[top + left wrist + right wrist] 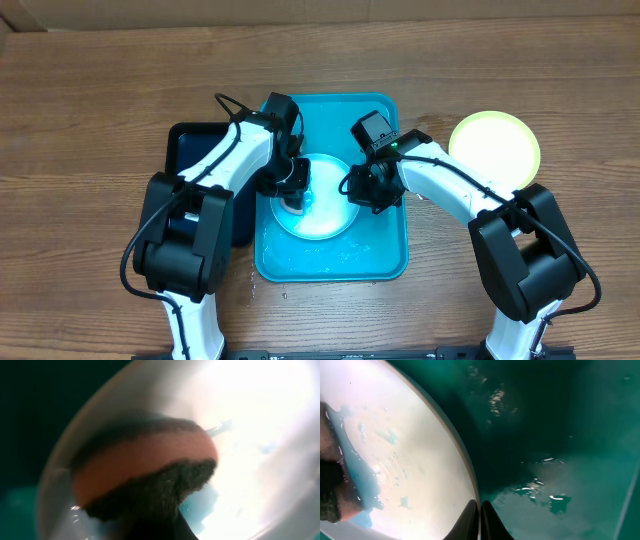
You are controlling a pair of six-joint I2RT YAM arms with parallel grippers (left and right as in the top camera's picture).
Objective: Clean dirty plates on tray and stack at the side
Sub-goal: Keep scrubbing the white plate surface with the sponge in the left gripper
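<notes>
My left wrist view is blurred: the sponge [145, 475] crowds the lens, and the plate [260, 420] burns out in glare. My right wrist view cuts that plate off. Overhead, my left arm [235, 150] hides part of the black tray [185, 145].

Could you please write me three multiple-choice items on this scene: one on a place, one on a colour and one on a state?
1. Where is the untouched plate? A. on the table, right of the turquoise tray; B. inside that tray; C. stacked on another plate.
2. What colour is the sponge band beside its dark scouring layer? A. yellow; B. orange; C. purple.
3. How do the right gripper jaws stand? A. wide open; B. shut on the rim of the plate in the tray; C. shut on the sponge.
Answers: A, it lies on bare wood beside the tray; B, the left wrist view shows orange; B, the jaws meet on that rim.
</notes>
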